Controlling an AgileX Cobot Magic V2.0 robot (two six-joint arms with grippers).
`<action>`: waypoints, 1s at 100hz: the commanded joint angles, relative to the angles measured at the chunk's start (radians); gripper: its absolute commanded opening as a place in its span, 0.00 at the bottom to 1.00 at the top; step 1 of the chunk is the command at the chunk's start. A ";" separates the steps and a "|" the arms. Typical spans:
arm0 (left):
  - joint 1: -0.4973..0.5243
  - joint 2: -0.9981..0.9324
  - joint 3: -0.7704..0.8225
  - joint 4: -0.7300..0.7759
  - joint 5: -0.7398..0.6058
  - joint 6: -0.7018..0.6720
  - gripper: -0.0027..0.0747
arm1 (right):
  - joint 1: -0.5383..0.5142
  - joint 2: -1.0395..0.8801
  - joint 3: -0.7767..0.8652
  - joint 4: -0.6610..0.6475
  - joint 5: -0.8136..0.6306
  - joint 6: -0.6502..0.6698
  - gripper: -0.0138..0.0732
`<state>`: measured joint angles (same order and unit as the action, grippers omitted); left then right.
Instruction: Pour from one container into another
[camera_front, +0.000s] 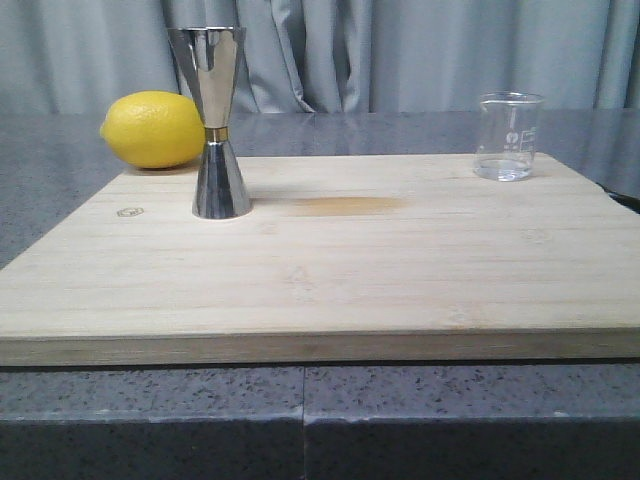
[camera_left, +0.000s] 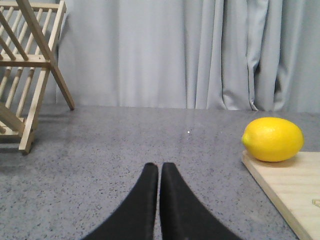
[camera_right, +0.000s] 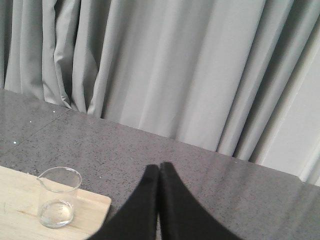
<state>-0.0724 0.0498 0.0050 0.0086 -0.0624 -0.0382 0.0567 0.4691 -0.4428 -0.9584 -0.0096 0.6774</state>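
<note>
The small clear glass beaker stands upright at the back right of the wooden board, a little clear liquid in its bottom; it also shows in the right wrist view as the beaker on the board's corner. The tall steel jigger with a gold band stands upright at the board's back left. My left gripper is shut and empty over the grey counter, left of the board. My right gripper is shut and empty, off the board beside the beaker. Only the tip of my right gripper shows in the front view.
A yellow lemon lies behind the jigger at the board's back left edge, also seen as the lemon. A wooden rack stands on the counter far left. A brownish stain marks the board. Grey curtains hang behind.
</note>
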 joint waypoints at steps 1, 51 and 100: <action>-0.005 0.005 0.028 -0.009 -0.045 0.001 0.01 | -0.005 -0.001 -0.026 -0.003 -0.035 -0.005 0.09; 0.079 -0.078 0.028 -0.018 0.003 0.001 0.01 | -0.005 -0.001 -0.026 -0.003 -0.035 -0.005 0.09; 0.079 -0.078 0.028 -0.018 0.037 0.001 0.01 | -0.005 -0.001 -0.026 -0.003 -0.035 -0.005 0.09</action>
<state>0.0070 -0.0063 0.0050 0.0000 0.0422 -0.0375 0.0567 0.4691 -0.4428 -0.9584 -0.0073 0.6774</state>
